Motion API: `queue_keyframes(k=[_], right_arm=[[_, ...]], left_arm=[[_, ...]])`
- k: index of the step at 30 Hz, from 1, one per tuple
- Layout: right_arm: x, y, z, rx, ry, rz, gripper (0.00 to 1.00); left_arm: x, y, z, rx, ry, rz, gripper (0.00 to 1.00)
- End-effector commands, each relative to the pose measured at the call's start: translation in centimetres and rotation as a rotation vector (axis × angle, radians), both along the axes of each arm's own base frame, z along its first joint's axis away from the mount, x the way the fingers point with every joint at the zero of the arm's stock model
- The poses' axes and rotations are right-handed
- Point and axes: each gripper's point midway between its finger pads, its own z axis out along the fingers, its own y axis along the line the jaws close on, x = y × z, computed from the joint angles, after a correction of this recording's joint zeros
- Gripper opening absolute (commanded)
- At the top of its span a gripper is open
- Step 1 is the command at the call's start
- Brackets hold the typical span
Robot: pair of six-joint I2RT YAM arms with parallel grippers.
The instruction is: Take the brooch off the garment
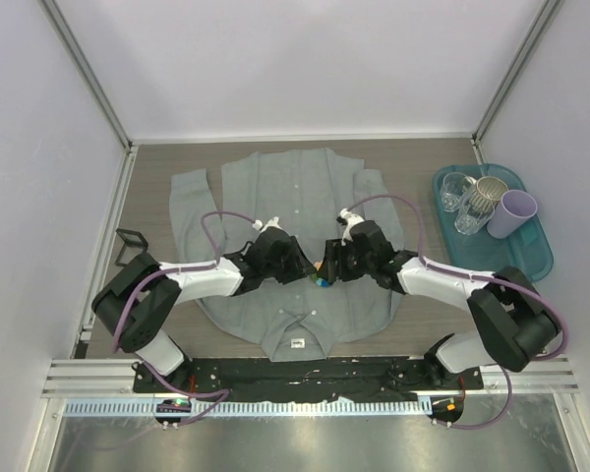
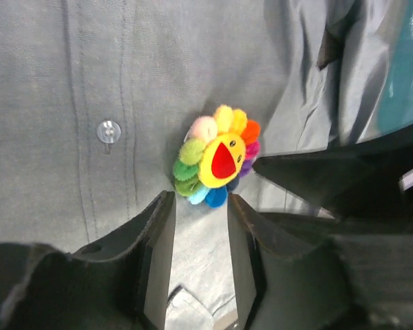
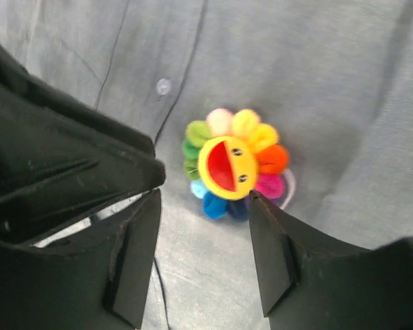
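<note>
The grey shirt (image 1: pixel 275 197) lies flat on the table, collar and white label (image 1: pixel 297 343) at the near edge. The rainbow flower brooch (image 1: pixel 322 279) sits on its front, right of the button placket. My left gripper (image 1: pixel 305 267) and right gripper (image 1: pixel 332 265) meet over it from either side. In the left wrist view the brooch (image 2: pixel 217 165) lies just beyond the open, empty left gripper (image 2: pixel 199 203), resting on the shirt (image 2: pixel 69 69). In the right wrist view the brooch (image 3: pixel 234 163) lies just beyond the open, empty right gripper (image 3: pixel 203 199), over the shirt (image 3: pixel 344 82).
A teal tray (image 1: pixel 536 261) with glasses and cups stands at the right. A small black object (image 1: pixel 130 241) lies left of the shirt. White buttons (image 2: pixel 109 130) (image 3: pixel 164 86) sit near the brooch. Each gripper's dark body crowds the other's view (image 2: pixel 330 179) (image 3: pixel 62 172).
</note>
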Motion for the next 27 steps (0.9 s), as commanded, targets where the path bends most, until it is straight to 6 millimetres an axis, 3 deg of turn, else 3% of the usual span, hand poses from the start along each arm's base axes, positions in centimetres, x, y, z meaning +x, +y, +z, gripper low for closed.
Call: queue_keyframes(k=[1, 2, 7, 10, 12, 19, 27], right_arm=[[1.6, -0.3, 2.8, -0.233, -0.254, 0.002, 0.6], [1.6, -0.5, 2.7, -0.268, -0.268, 0.004, 0.6], [1.5, -0.3, 1.9, -0.424, -0.322, 0.06, 0.49], [1.2, 0.1, 0.9, -0.47, -0.328, 0.105, 0.47], [1.3, 0.7, 0.4, -0.463, -0.32, 0.116, 0.52], [1.1, 1.9, -0.8, -0.461, -0.262, 0.134, 0.58], [1.4, 2.0, 0.1, -0.564, -0.357, 0.081, 0.59]], left_arm=[[1.4, 0.6, 3.5, -0.079, -0.096, 0.055, 0.4], [1.3, 0.7, 3.4, -0.088, -0.086, 0.049, 0.32], [1.5, 0.8, 1.9, -0.173, -0.002, 0.025, 0.19], [1.2, 0.0, 1.6, -0.2, 0.014, -0.02, 0.17], [0.8, -0.4, 0.8, -0.208, 0.035, -0.04, 0.15], [-0.5, 0.4, -2.7, -0.164, 0.116, -0.031, 0.09], [-1.2, 1.5, -4.4, -0.13, 0.132, -0.009, 0.08]])
